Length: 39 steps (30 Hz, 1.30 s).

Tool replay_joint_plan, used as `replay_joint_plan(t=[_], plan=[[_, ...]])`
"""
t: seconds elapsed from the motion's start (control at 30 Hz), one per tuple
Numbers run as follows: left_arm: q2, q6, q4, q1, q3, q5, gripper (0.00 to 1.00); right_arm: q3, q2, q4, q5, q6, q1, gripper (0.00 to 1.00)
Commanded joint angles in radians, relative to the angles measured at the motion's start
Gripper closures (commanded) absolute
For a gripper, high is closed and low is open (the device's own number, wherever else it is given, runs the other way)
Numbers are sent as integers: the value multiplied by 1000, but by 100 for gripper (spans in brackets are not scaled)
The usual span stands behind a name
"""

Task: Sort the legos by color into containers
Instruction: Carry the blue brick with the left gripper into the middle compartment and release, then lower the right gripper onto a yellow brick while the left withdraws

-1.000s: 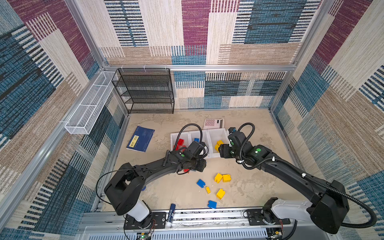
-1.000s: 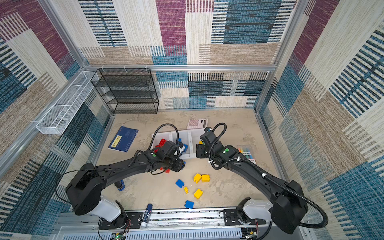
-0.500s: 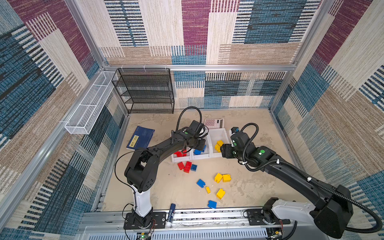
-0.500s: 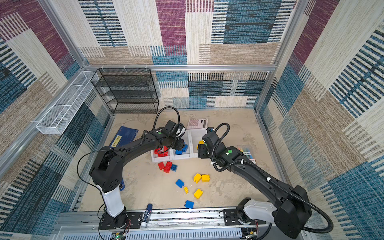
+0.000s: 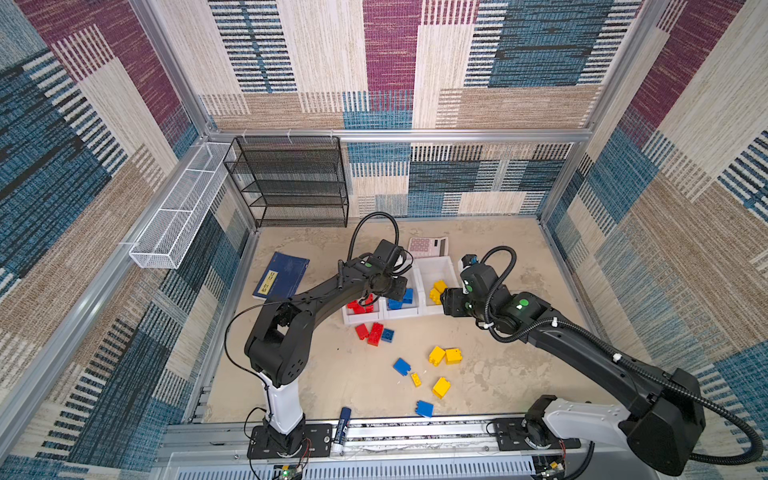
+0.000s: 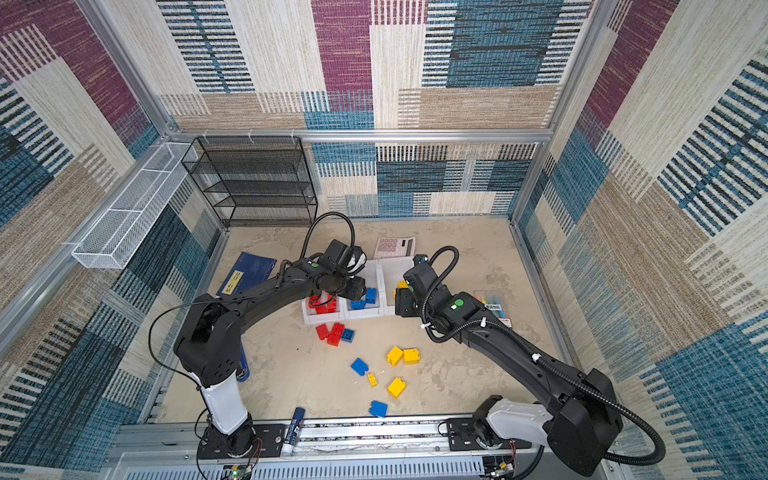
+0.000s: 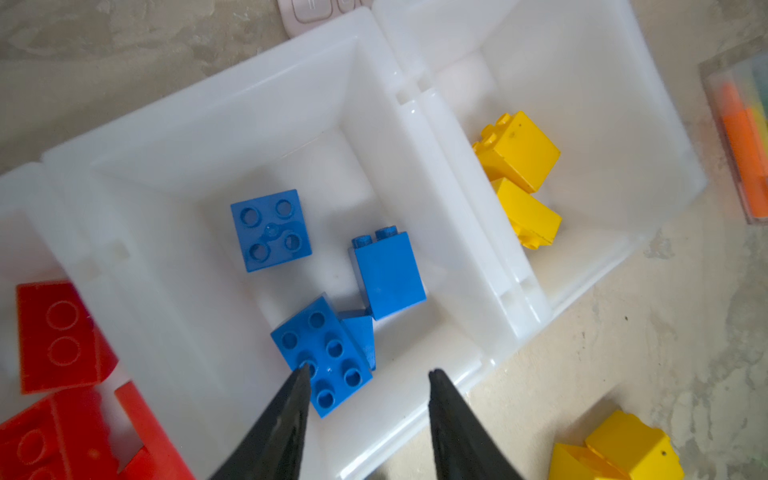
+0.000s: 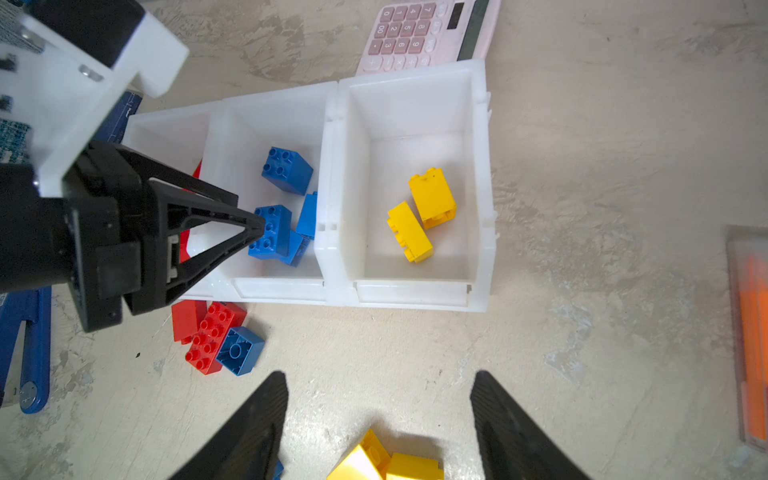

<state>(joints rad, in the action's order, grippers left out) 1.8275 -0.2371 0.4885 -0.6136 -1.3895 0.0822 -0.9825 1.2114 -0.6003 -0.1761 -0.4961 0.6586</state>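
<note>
the blue legos [image 7: 270, 230] lie in the middle one of the three white containers [image 8: 411, 293]. the yellow legos [image 8: 432, 197] lie in the bin by the right arm, the red legos [image 7: 58, 336] in the bin by the left arm. more loose legos [image 5: 444, 356] in all three colors lie on the table [image 8: 582, 208] in front. the left gripper [image 7: 370, 374] hangs over the middle bin, jaws a bit apart, holding nothing. the right gripper [image 8: 380, 378] hangs over the table in front of the bins, jaws wide, holding nothing. a pink calculator [image 8: 428, 33] lies behind the bins.
</note>
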Motion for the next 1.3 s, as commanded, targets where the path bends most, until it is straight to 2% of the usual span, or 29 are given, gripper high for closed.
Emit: replay_joint_plan(t=[0.0, 0.2, 0.33, 0.47, 0.63, 1.03, 1.27], plan=[[-47, -16, -10, 1, 29, -15, 50, 9, -4, 7, 5, -9, -1, 27], [-193, -38, -14, 2, 129, -70, 50, 86, -2, -27, 70, -19, -1, 28], [-319, -80, -36, 14, 262, -112, 49, 171, -14, -46, 126, -55, 1, 30], [-437, -137, -54, 28, 400, -139, 48, 224, -24, -89, 121, -103, 8, 30], [-540, -162, -61, 33, 505, -143, 47, 253, -52, -98, 124, -141, 17, 30], [-596, -211, -47, 34, 552, -165, 47, 358, -74, -113, 215, -159, 118, 30], [-602, -248, -54, 34, 577, -153, 47, 333, -41, -98, 214, -126, 126, 30]])
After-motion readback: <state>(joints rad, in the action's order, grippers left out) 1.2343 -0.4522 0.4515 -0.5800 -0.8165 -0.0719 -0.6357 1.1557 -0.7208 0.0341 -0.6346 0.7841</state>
